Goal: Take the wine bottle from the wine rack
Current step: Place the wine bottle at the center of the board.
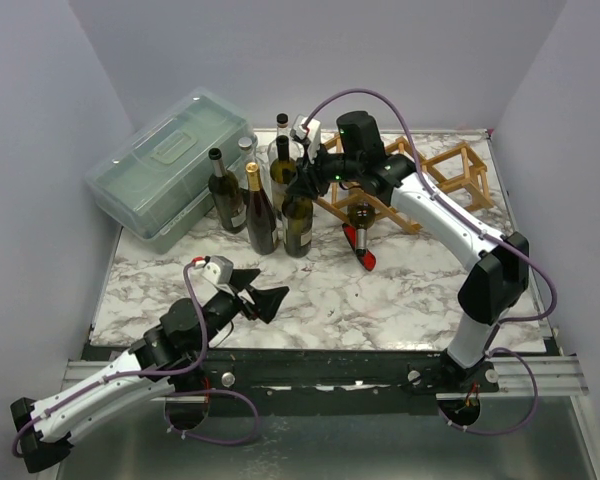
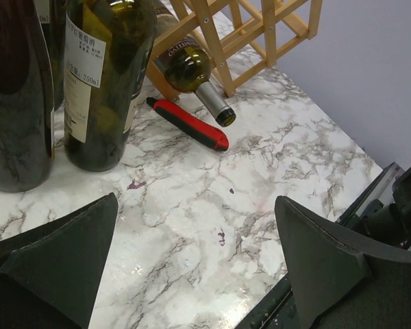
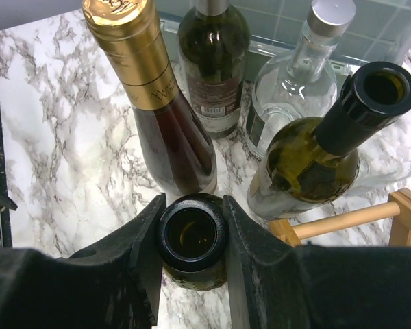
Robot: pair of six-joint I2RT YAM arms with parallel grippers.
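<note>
- The right gripper is clamped narrow on the open mouth of a green bottle, one finger pressed against each side of the rim.
- This green bottle stands upright, its base level with its neighbours on the marble table, just left of the rack.
- A second wine bottle, the lying bottle, rests in a lower rack cell at the rack's left end. Its neck pokes out toward the near edge.
- A red tool lies flat on the table just beside that neck's mouth.
- The left gripper hangs low over bare marble near the front edge. Its jaws are spread wide, hold nothing, and point toward the bottles.
- Four more bottles stand close around the green one:
  - a gold-capped bottle;
  - a dark bottle;
  - a clear bottle with a silver cap;
  - an open black-necked bottle next to a rack bar.
- A lidded plastic box sits at the far left corner, behind the bottles.
- The right arm reaches across the front of the rack to the group of bottles.
</note>
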